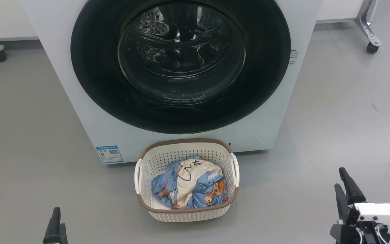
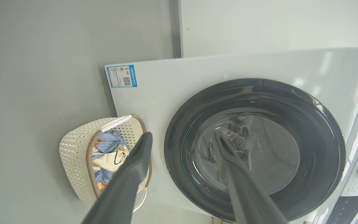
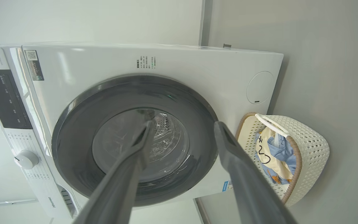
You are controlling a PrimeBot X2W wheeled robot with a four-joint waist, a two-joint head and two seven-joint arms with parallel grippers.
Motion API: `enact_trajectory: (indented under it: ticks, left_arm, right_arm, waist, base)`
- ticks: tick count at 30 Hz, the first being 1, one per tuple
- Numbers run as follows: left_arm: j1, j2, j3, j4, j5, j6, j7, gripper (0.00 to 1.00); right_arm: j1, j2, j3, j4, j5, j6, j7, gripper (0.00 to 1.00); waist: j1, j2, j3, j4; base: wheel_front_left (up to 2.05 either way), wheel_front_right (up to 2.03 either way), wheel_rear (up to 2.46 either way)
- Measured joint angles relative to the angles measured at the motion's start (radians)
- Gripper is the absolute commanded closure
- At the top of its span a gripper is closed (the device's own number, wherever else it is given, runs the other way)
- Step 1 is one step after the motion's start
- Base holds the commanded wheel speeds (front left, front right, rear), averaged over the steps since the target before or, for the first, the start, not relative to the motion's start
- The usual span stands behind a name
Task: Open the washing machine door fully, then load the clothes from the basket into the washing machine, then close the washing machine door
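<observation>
- My left tool (image 2: pixel 182 133): in the left wrist view its two dark fingers rise from the bottom edge and stand spread, with nothing between them. In the head view it shows at the lower left corner of the frame, above the grey floor (image 1: pixel 22 135).
- My right tool (image 3: pixel 183 123): in the right wrist view its fingers also stand spread and empty. In the head view it sits at the lower right corner, fingers pointing up the frame, well apart from the basket.
- Washing machine (image 1: pixel 80 112): a white front-loader taking up the upper centre of the head view, standing on the floor.
- Door (image 1: pixel 93 67): a wide glossy black ring around a clear domed window, lying flush against the machine's front, that is, closed. The perforated steel drum shows through the glass.
- Blue label (image 1: pixel 109 154): on the machine's front, at its lower left corner in the head view.
- Basket (image 1: pixel 188 141): cream perforated plastic with a brown rim and white side handles, at the lower centre of the head view, on the floor just in front of the machine and below the door. I cannot tell whether it touches the machine.
- Clothes (image 1: pixel 191 184): light blue fabric with orange-brown figures and a cream panel with black scribbles, bunched inside the basket and lying below its rim.
- Dial (image 3: pixel 26 159): a white knob on the control panel, at the left of the right wrist view.
</observation>
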Motion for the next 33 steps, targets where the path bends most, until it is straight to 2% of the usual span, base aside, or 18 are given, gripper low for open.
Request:
enact_trajectory:
  ticks: [12,33]
  left_arm:
    - [0.000,0.011,-0.018,-0.014,0.118,0.000,-0.043,0.00]
    - [-0.006,0.033,-0.022,-0.064,0.494,0.000,-0.109,0.00]
  right_arm:
    - [0.000,-0.052,0.060,-0.040,-0.141,0.000,-0.052,0.00]
    - [-0.002,-0.115,0.130,-0.068,-0.429,0.001,-0.119,0.00]
  waist:
    - [0.0000,0.0000,0.001,0.001]
    - [0.0000,0.0000,0.000,0.002]
  base:
    - [0.00,0.00,0.00]
    - [0.00,0.00,0.00]
